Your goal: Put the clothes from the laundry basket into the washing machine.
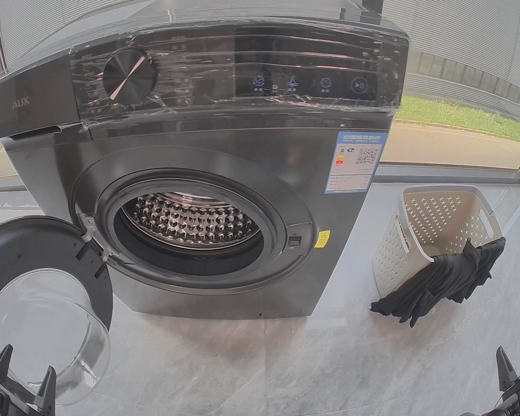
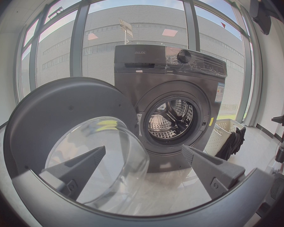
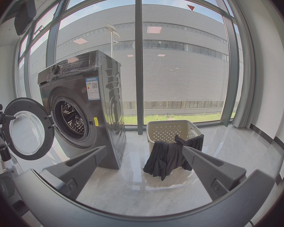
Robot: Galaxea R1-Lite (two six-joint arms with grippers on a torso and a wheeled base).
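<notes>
Ahead of your right claw [image 1: 515, 348], well apart from it, the laundry basket [image 1: 390, 255] stands on the pale floor [image 1: 271, 365]. A dark garment [image 1: 445, 278] hangs over the basket's near rim, with its lower end on the floor.

Right claw: fingers spread wide, holding nothing.

Left claw [image 1: 28, 365]: also spread wide, holding nothing. It sits low, just before the open door [image 1: 34, 249], whose clear bowl faces it.

Beyond your left claw, toward the right one, stands the washing machine [image 1: 214, 145]. You see the steel drum [image 1: 190, 221] through its porthole. The basket sits beside the machine on the right claw's side.
</notes>
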